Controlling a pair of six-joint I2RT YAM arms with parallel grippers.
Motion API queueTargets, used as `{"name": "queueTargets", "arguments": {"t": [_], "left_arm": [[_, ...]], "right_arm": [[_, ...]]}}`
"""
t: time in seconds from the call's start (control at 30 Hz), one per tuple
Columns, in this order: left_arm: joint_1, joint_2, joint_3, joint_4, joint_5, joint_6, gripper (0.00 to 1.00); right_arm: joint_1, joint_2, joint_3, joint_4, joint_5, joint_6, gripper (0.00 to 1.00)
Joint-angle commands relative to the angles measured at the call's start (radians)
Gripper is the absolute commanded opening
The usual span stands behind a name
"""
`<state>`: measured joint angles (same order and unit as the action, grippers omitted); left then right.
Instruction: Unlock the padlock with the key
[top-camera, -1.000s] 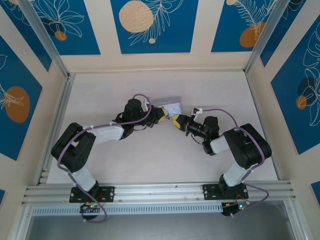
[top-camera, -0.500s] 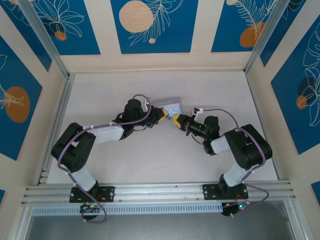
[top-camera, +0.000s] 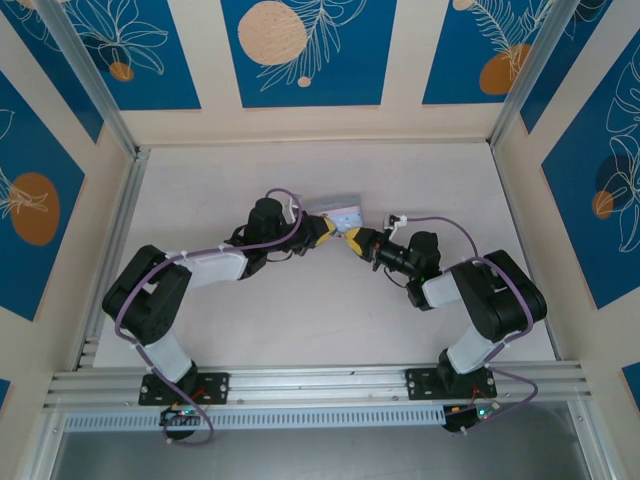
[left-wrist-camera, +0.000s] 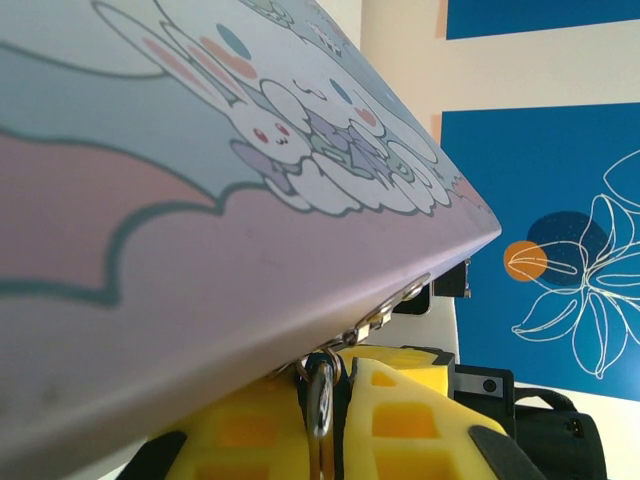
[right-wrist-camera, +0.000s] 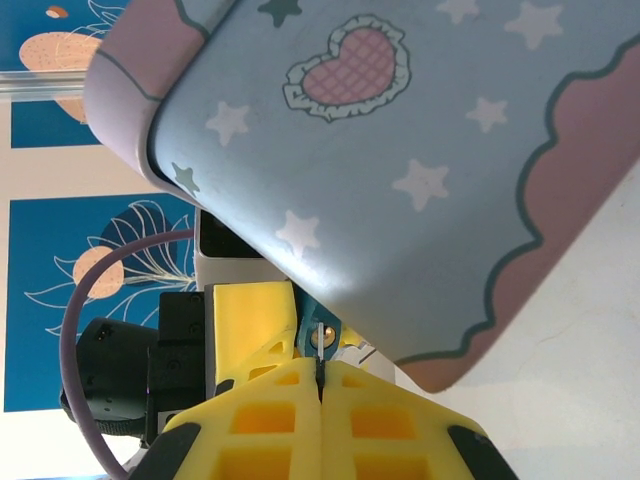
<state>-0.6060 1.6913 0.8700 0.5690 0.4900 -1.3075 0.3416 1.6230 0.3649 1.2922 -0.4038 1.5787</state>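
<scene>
With my right gripper (right-wrist-camera: 320, 388) pinched tight on the key (right-wrist-camera: 320, 352), its tip at the padlock (right-wrist-camera: 311, 322) that my left gripper (left-wrist-camera: 322, 415) clamps at the tin box (right-wrist-camera: 400, 150) edge, I'd next seat it fully, then twist.

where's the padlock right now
Right wrist view, centre: the padlock sits under the edge of the tin box, just above the right gripper pinching the key.

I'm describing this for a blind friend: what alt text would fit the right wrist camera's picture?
The right hand, yellow fingers closed, pinches a thin key whose tip meets a small bluish padlock at the edge of a pale blue tin box printed with stars and a heart.
</scene>
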Motion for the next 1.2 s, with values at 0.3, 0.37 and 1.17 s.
{"name": "queueTargets", "arguments": {"t": [0.3,0.37,1.17], "left_arm": [[0.008,-0.035,0.006,0.096,0.013,0.018,0.00],[0.009,-0.035,0.004,0.097,0.012,0.016,0.00],[0.008,-0.039,0.002,0.125,0.040,0.010,0.00]], "right_arm": [[0.027,0.013,0.031,0.007,0.011,-0.008,0.00],[0.028,0.015,0.034,0.008,0.012,-0.007,0.00],[0.018,0.106,0.051,0.088,0.021,0.032,0.00]]}}
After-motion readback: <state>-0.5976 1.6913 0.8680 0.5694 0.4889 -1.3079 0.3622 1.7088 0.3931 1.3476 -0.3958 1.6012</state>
